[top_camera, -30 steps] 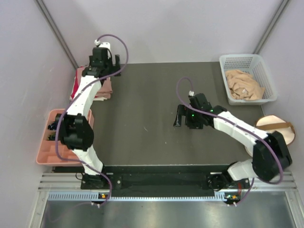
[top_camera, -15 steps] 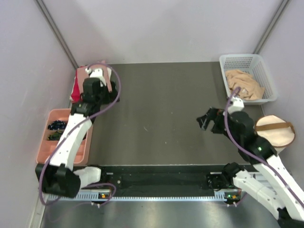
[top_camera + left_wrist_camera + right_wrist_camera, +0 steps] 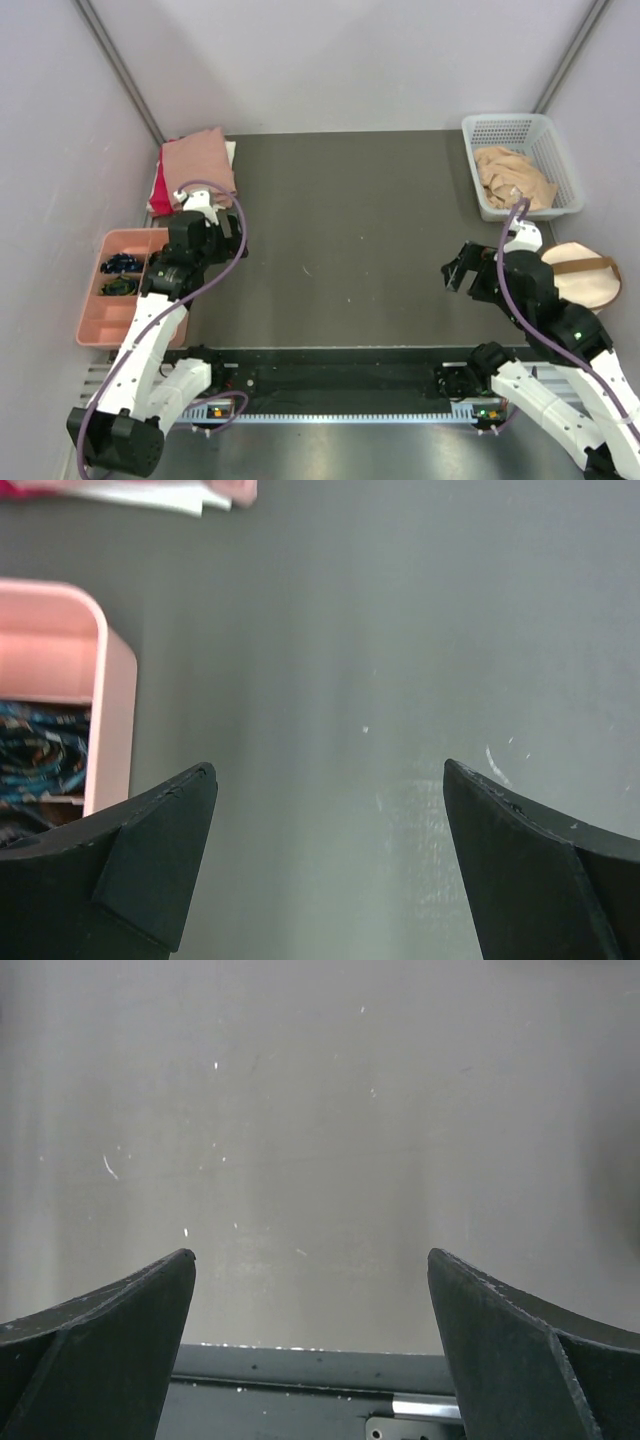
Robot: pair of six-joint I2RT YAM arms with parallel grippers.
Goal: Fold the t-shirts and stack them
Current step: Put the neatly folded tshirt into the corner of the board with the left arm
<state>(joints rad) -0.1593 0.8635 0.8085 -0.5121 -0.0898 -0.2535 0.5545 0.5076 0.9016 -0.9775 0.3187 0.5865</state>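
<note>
Dark grey table (image 3: 340, 230) fills most of your top view, scuffed with small white specks in both wrist views.

Your left arm (image 3: 150, 340) runs up the left side, wrist over the table's left edge, next to the tray. Your right arm (image 3: 560, 320) is bent at the right side, wrist over the table's right part, just in front of the basket and beside the bag.

White mesh basket (image 3: 500, 125) sits at the far right corner. The tan shirt (image 3: 512, 178) lies crumpled inside it, not folded.

Pink compartment tray (image 3: 95, 320) sits at the left edge, near side, with dark bits (image 3: 120, 265) in its far compartments. The left wrist view shows its corner (image 3: 105, 680) at the left.

The folded stack is at the far left corner: dusty-pink shirt (image 3: 197, 158) on top, red shirt (image 3: 158, 190) showing along the left edge under it, white shirt (image 3: 230, 150) peeking out at the right edge. Can't tell the print from here. The stack's near edge shows at the top left of the left wrist view.

Round cream bag (image 3: 580, 285) with a brown strap (image 3: 575, 265) lies at the right edge, near the basket.

Left gripper (image 3: 228, 238) (image 3: 328, 770): fingers spread wide, nothing between them, bare table below. It's near the stack, apart from it.

Right gripper (image 3: 460, 272) (image 3: 311, 1254): fingers spread wide too, nothing held, bare table below, with the table's near edge and rail at the bottom of its view.
</note>
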